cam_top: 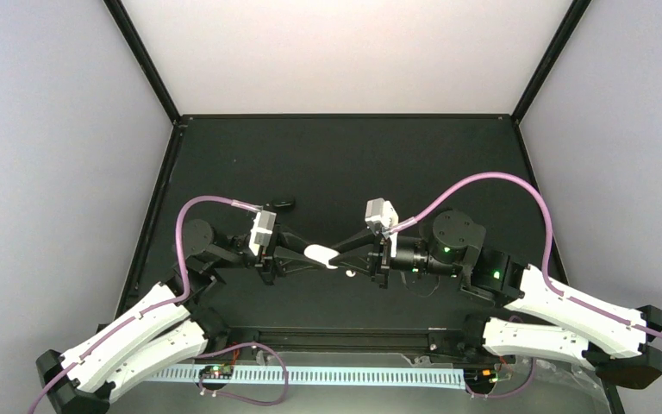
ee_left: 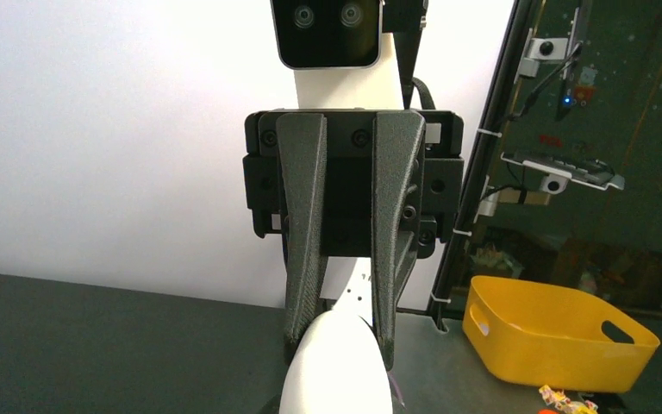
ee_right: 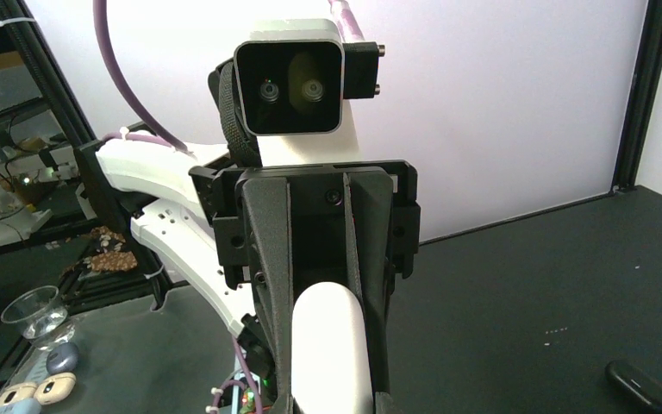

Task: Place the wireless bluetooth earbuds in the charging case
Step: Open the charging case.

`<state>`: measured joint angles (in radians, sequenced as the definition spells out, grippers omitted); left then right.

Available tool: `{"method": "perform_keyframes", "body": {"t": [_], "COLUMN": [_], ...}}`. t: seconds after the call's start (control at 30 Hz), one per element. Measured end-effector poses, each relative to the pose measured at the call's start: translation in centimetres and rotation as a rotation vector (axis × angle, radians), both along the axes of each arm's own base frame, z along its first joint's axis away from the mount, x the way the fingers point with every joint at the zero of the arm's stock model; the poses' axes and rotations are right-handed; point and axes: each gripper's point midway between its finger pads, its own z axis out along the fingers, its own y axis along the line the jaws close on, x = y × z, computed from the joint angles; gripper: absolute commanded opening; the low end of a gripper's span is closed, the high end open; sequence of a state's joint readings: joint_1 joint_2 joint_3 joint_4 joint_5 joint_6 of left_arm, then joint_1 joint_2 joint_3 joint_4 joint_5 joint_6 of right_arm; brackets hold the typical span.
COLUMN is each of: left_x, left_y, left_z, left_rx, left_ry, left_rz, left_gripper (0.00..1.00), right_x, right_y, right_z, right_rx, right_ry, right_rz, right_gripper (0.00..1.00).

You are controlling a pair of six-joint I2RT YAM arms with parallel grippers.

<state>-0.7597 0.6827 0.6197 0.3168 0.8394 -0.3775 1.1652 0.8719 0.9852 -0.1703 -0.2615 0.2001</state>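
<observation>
Jointly, left tool (cam_top: 309, 255) and right tool (cam_top: 342, 252) tight on charging case (cam_top: 321, 254).

The white case (cam_top: 319, 254) is smooth and long with round ends. A tiny white bud (cam_top: 347, 272) lies near it.

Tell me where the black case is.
In the top view the black case lies left of centre on the table, just beyond the left wrist camera.
</observation>
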Motion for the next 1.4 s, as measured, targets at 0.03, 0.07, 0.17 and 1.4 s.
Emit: {"method": "perform_keyframes", "body": {"t": [0.03,0.07,0.17,1.4], "left_x": [0.01,0.0,0.0,0.54], "left_y": [0.01,0.02,0.05,0.12], "left_z": [0.04,0.11,0.23,0.19], "left_rx": [-0.004,-0.007,-0.015,-0.029], "left_ry": [0.001,0.002,0.006,0.037], "left_rz": [0.0,0.0,-0.001,0.03], "left_gripper": [0.17,0.16,0.09,0.46], "right_x": [0.01,0.01,0.02,0.32], "right_y": [-0.03,-0.04,-0.03,0.06], "right_z": [0.07,0.1,0.22,-0.19], "right_rx": [0.003,0.006,0.014,0.033], "right_ry": [-0.001,-0.002,0.0,0.022], "right_rz": [-0.001,-0.002,-0.002,-0.017], "right_gripper": [0.12,0.12,0.15,0.09]}}
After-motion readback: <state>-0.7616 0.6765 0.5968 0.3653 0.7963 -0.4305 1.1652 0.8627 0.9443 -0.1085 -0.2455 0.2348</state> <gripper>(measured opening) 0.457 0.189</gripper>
